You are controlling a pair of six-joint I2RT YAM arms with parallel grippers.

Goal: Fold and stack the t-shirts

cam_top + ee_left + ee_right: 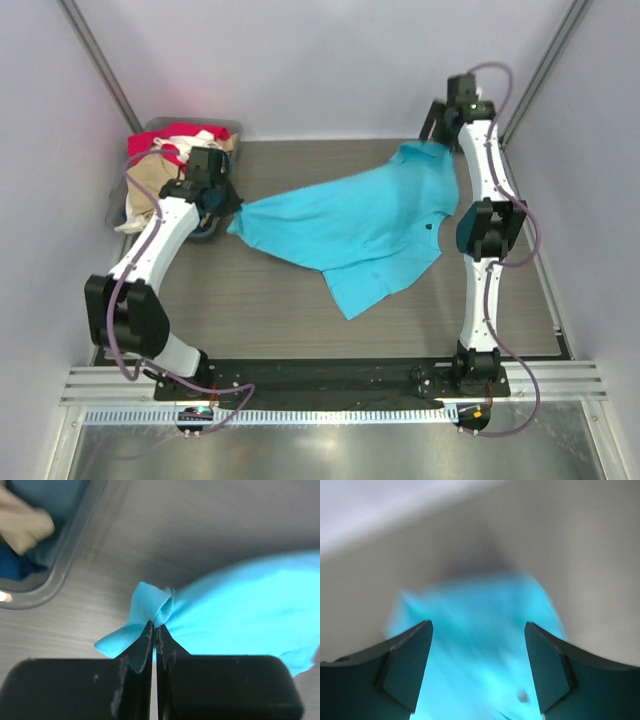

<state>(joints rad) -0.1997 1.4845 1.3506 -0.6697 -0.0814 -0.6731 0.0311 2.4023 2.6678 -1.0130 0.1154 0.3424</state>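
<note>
A bright turquoise t-shirt (pixel 360 225) lies stretched across the table from left to far right. My left gripper (pixel 232 215) is shut on a bunched bit of its left edge (pixel 150 605), with the cloth pinched between the fingertips (pixel 156 626). My right gripper (pixel 433 140) hovers over the shirt's far right corner with its jaws wide apart. In the right wrist view, blurred turquoise cloth (pixel 470 600) lies beyond and below the open right gripper (pixel 477 624), and nothing is held. More t-shirts, a red one (pixel 175 135) and a tan one (pixel 150 180), are heaped in the bin.
A clear grey plastic bin (pixel 232 126) stands at the back left, just left of my left gripper; its rim (pixel 70 550) shows in the left wrist view with cream cloth (pixel 25 522) and dark blue cloth (pixel 12 565) inside. Walls close in both sides and the back.
</note>
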